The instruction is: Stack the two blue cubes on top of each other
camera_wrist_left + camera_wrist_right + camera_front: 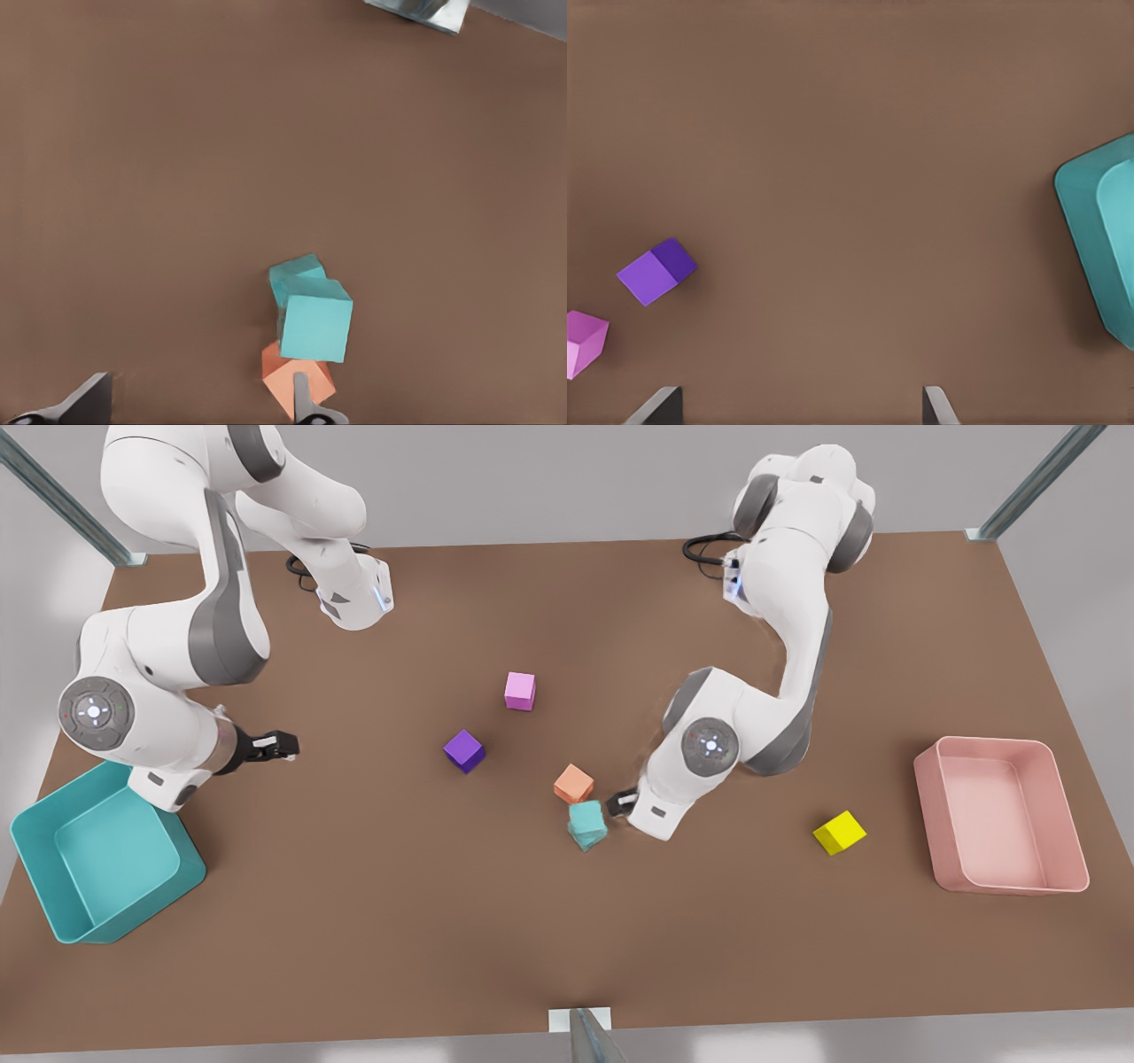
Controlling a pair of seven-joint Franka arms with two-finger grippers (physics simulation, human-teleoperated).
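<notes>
Centre of the front view: two blue cubes (pixel 586 823), one stacked on the other, the upper one twisted slightly off square.
Orange cube (pixel 574 783): just beside the stack, above it in the frame.
Left gripper (pixel 623 801): just right of the stack in the front view; in its wrist view the fingers (pixel 306 405) stand wide apart, gripping nothing.
Right gripper (pixel 282 746): left side of the frame, beside the teal bin; fingers (pixel 937 407) spread apart, holding nothing; this arm waits.
Teal bin (pixel 42 861): lower left, nothing inside.
Pink bin (pixel 932 806): right edge, nothing inside.
Purple cube (pixel 464 750), pink cube (pixel 520 691), yellow cube (pixel 839 833): scattered on the brown table (pixel 354 921), well apart.
</notes>
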